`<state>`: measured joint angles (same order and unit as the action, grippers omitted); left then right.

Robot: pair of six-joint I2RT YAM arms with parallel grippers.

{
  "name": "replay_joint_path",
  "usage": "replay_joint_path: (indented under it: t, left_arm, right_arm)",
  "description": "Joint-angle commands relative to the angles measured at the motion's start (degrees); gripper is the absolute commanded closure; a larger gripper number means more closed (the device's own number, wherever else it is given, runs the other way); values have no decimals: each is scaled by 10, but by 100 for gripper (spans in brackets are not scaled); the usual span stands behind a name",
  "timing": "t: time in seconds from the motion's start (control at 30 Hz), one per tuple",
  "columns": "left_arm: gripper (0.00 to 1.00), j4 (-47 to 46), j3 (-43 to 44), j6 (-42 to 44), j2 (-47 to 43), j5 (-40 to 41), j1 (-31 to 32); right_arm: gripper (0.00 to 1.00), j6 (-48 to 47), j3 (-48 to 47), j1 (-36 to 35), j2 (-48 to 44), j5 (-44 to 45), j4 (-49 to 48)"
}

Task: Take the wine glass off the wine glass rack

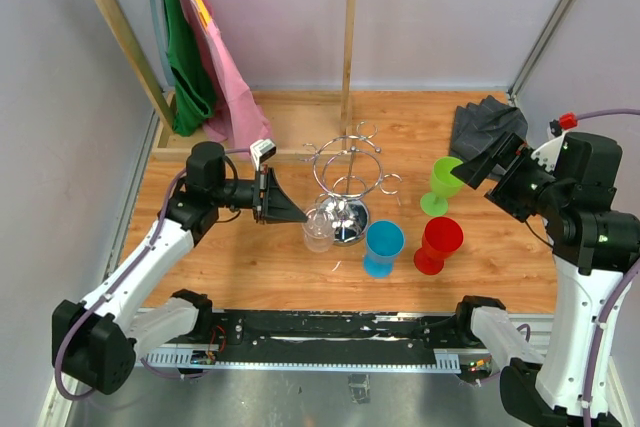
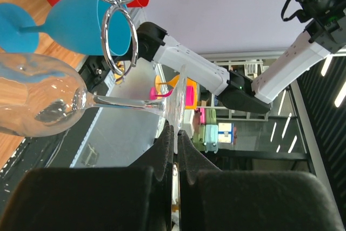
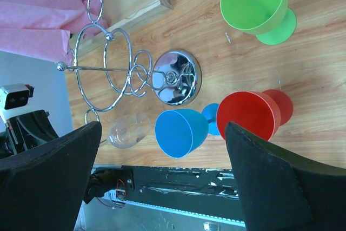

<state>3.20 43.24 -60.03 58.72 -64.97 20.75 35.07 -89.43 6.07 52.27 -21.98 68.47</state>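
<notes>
The clear wine glass (image 1: 318, 229) hangs tilted beside the left of the chrome wine glass rack (image 1: 345, 172), its bowl low near the round shiny base (image 1: 350, 222). My left gripper (image 1: 298, 214) is shut on the glass's foot. In the left wrist view the fingers (image 2: 162, 150) pinch the thin foot edge-on, and the stem (image 2: 119, 101) runs to the bowl (image 2: 38, 98) just under a rack loop (image 2: 116, 39), seemingly outside it. My right gripper (image 1: 482, 162) is open and empty, high at the right. Its wrist view (image 3: 162, 127) shows the rack (image 3: 108, 68) and the glass (image 3: 127, 131).
A blue cup (image 1: 383, 247), a red cup (image 1: 437, 244) and a green cup (image 1: 442, 184) stand right of the rack. A wooden clothes rail (image 1: 345, 37) with green and pink garments stands at the back left. A dark cloth (image 1: 485, 127) lies at the back right.
</notes>
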Motion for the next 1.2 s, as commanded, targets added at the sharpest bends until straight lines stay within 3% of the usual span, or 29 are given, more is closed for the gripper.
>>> replay_joint_path:
  t: [0.0, 0.33, 0.53, 0.63, 1.17]
  left_arm:
    - [100, 23, 11, 17, -25, -32, -2]
    - [100, 148, 42, 126, -48, -10, -65]
    - [100, 325, 148, 342, -29, 71, -73]
    - [100, 379, 197, 408, -18, 100, -73]
    - [100, 505, 278, 598, -46, 232, -73]
  right_arm:
    - [2, -6, -5, 3, -1, -1, 9]
    - [2, -18, -12, 3, 12, -7, 8]
    - [1, -21, 0, 3, 16, -13, -6]
    - [1, -21, 5, 3, 20, -18, -15]
    - [1, -21, 23, 3, 30, -30, -46]
